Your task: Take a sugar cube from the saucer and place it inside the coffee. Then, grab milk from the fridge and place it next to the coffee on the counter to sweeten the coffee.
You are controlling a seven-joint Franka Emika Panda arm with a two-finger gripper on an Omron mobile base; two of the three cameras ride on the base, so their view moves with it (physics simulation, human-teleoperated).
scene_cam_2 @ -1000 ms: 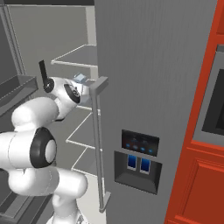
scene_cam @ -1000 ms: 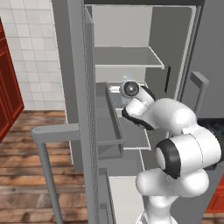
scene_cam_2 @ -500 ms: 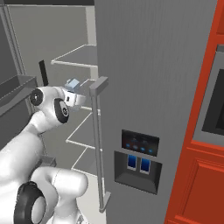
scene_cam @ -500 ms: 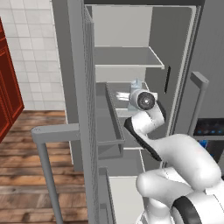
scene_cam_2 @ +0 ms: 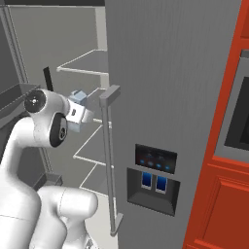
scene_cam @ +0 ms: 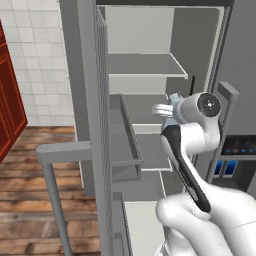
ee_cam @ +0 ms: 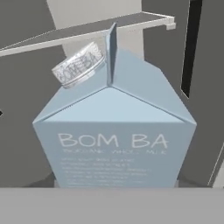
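The milk (ee_cam: 113, 131), a pale blue-white gabled carton with a ribbed cap, fills the hand view from very close. In the right base view the milk (scene_cam_2: 78, 97) sits at the end of my hand, and my gripper (scene_cam_2: 83, 108) is shut on it inside the open fridge (scene_cam_2: 170, 73), level with the middle shelves. The left base view shows the gripper (scene_cam: 167, 111) and the carton's top (scene_cam: 173, 98) just past my wrist, below the upper shelf (scene_cam: 145, 65). My fingertips stick out to the left of the carton.
The fridge's left door (scene_cam: 100, 125) stands open with its bins close to my arm. On the right door are a long bar handle (scene_cam_2: 109, 160) and a blue-lit dispenser panel (scene_cam_2: 155, 158). Red cabinets (scene_cam_2: 228, 194) flank the fridge, and a wood floor (scene_cam: 30, 200) lies to the left.
My arm has drawn back and the hand has slid a little to the right in the left base view, with the carton moving along in the grip. The jaws kept their width.
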